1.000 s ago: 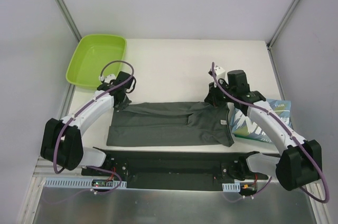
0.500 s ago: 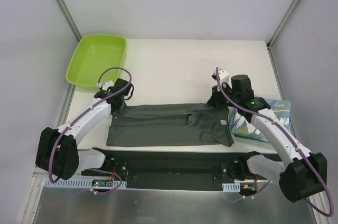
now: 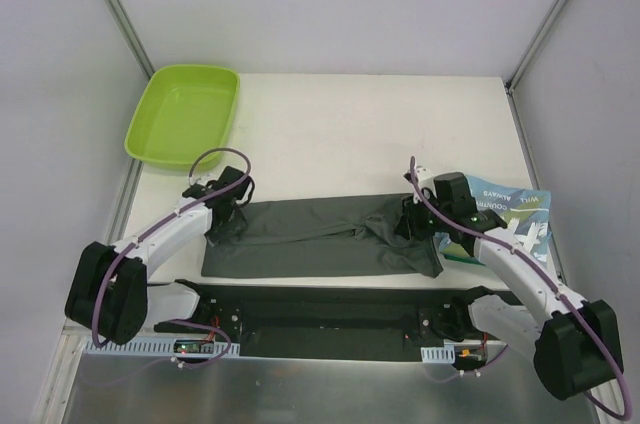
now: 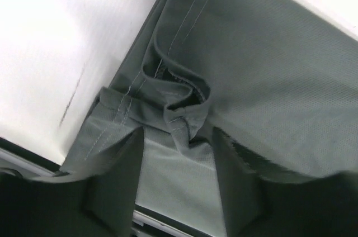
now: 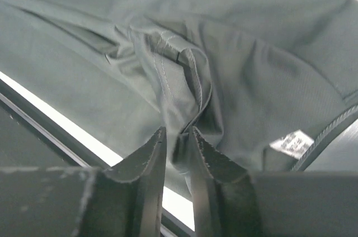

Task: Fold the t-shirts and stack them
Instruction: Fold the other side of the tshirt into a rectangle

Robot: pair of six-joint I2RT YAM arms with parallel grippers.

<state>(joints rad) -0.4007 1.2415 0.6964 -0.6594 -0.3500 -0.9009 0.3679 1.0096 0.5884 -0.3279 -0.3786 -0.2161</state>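
The dark grey t-shirt [image 3: 310,234] lies as a long band across the near part of the table, crumpled at both ends. My left gripper [image 3: 226,212] is low over its left end. In the left wrist view that gripper [image 4: 178,142] is open, and a bunched hem of the dark grey t-shirt [image 4: 268,69] lies loose at its fingertips. My right gripper [image 3: 410,227] is at the shirt's right end. It [image 5: 178,133] stands narrowly open around an upright fold of the dark grey t-shirt [image 5: 268,52]. The light blue t-shirt [image 3: 510,206] lies at the right.
A lime-green tray [image 3: 145,124] stands at the back left corner. The black base strip [image 3: 320,309] runs along the near edge just below the shirt. Bare white tabletop [image 3: 340,134] stretches behind the shirt. A white label [image 5: 292,142] shows near the collar.
Both grippers came toward the near edge, leaving the shirt's far edge about where it was, and their jaws have parted. More of the light blue t-shirt now shows beside the right arm.
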